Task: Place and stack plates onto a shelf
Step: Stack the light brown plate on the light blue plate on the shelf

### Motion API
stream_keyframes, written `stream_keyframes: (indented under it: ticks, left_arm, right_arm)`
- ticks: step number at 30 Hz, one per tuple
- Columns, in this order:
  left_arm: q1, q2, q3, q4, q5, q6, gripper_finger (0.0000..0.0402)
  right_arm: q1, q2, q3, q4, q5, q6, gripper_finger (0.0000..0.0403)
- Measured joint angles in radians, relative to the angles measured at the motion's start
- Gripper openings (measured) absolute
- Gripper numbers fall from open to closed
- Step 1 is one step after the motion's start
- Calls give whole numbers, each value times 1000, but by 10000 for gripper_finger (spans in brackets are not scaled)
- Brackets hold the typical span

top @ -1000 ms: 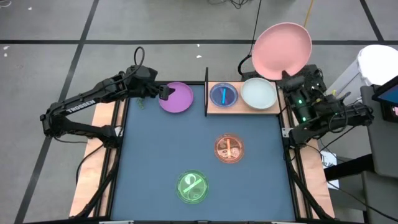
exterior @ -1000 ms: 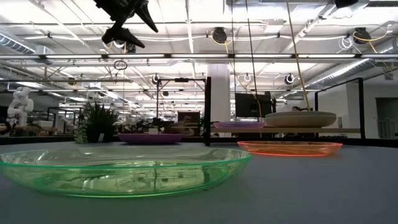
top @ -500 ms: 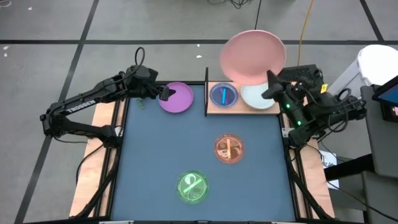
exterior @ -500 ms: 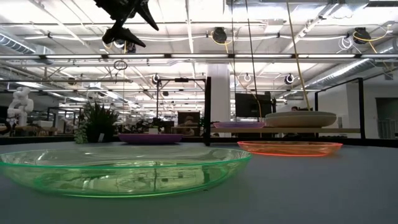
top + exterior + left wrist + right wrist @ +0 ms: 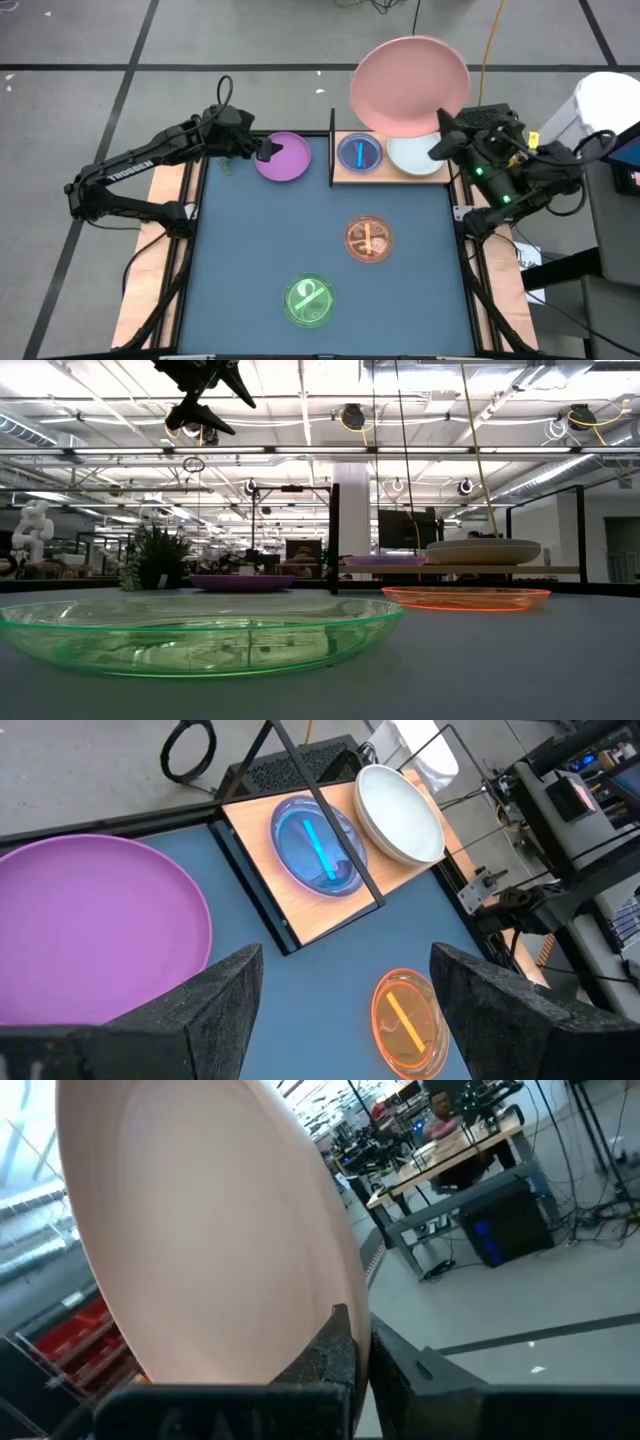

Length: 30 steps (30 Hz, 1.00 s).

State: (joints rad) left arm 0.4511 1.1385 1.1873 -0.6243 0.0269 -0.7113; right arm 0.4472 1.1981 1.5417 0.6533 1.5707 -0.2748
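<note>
My right gripper (image 5: 438,128) is shut on a large pink plate (image 5: 410,85) held high above the far side of the shelf (image 5: 392,172), a light-wood board with a black upright (image 5: 332,145). On the shelf lie a cyan plate (image 5: 359,153) and a pale white plate (image 5: 418,158), partly hidden under the pink one. My left gripper (image 5: 268,152) hangs open above the left edge of the purple plate (image 5: 285,157), touching nothing. An orange plate (image 5: 368,240) and a green plate (image 5: 309,301) rest on the blue table. My right gripper pinches the pink plate's rim (image 5: 335,1318) between its two fingers, at the edge nearest the arm (image 5: 436,120). The fingers come level from the table's right side. The plate is lifted clear, its hollow side up, reaching out beyond the fingers over the shelf's far edge.
Wooden side rails (image 5: 186,250) run along the table's left and right edges. The blue mat between the purple plate and the green plate is bare. Beyond the table the right wrist view shows desks and a seated person (image 5: 440,1110).
My right gripper has risen and swung toward the table's left with the pink plate, rolling its wrist. The plate, first beyond the shelf's right end, now hangs higher over the shelf's far edge.
</note>
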Motion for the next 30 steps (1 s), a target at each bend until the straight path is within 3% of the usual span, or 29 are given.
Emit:
stream_keyframes:
  ticks: [3,7,8,11,16,22,28,30]
  left_arm:
    - [0,0,0,8,0,11,289]
    - [0,0,0,29,0,21,289]
    - [0,0,0,35,0,21,289]
    - [0,0,0,52,1,18,289]
    - [-2,-2,0,51,2,-4,289]
    - [-3,-7,0,51,2,-9,289]
    - [-17,-10,0,50,3,-15,289]
    - [-28,-10,0,50,3,-17,289]
  right_arm:
    - [-18,8,-3,-38,0,4,0]
    - [-22,45,-15,-127,-3,-162,0]
    - [-20,57,-17,-132,-35,-177,0]
    - [-14,85,-1,-142,-274,-142,0]
    - [-31,116,83,-341,-514,129,0]
    - [-58,144,138,-728,-549,439,0]
    - [-106,142,198,-1063,-732,810,0]
    - [-114,143,202,-1167,-746,889,0]
